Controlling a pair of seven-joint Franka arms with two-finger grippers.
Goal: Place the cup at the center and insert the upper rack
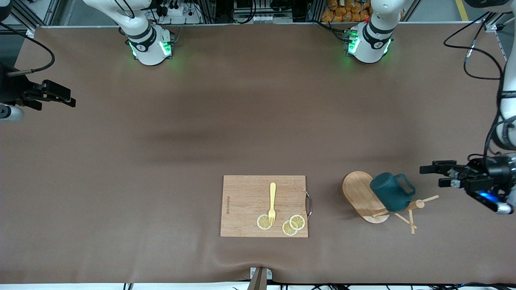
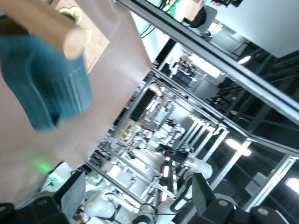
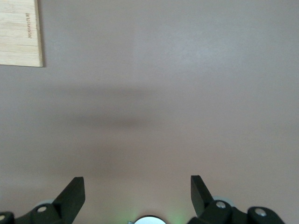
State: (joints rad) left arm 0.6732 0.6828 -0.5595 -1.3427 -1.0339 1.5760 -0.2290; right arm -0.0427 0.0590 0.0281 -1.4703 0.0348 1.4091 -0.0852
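Note:
The upper rack (image 1: 360,193), a light wooden mug tree, stands on its oval base toward the left arm's end of the table. Its post tip (image 1: 419,204) and thin pegs spread beside the cup. The cup (image 1: 390,192), dark teal and ribbed, hangs on the rack against the post, its handle toward the left gripper. My left gripper (image 1: 434,175) is open and level, a short way off the cup and holding nothing. In the left wrist view the cup (image 2: 51,88) and the post tip (image 2: 46,28) show ahead of the open left gripper (image 2: 138,196). My right gripper (image 1: 66,96) waits open over the right arm's end of the table; in its wrist view the right gripper (image 3: 138,193) is over bare mat.
A wooden cutting board (image 1: 246,193) with a metal handle lies beside the rack, toward the right arm's end. On it are a yellow fork (image 1: 272,201) and three lemon slices (image 1: 293,224). Its corner (image 3: 21,32) shows in the right wrist view.

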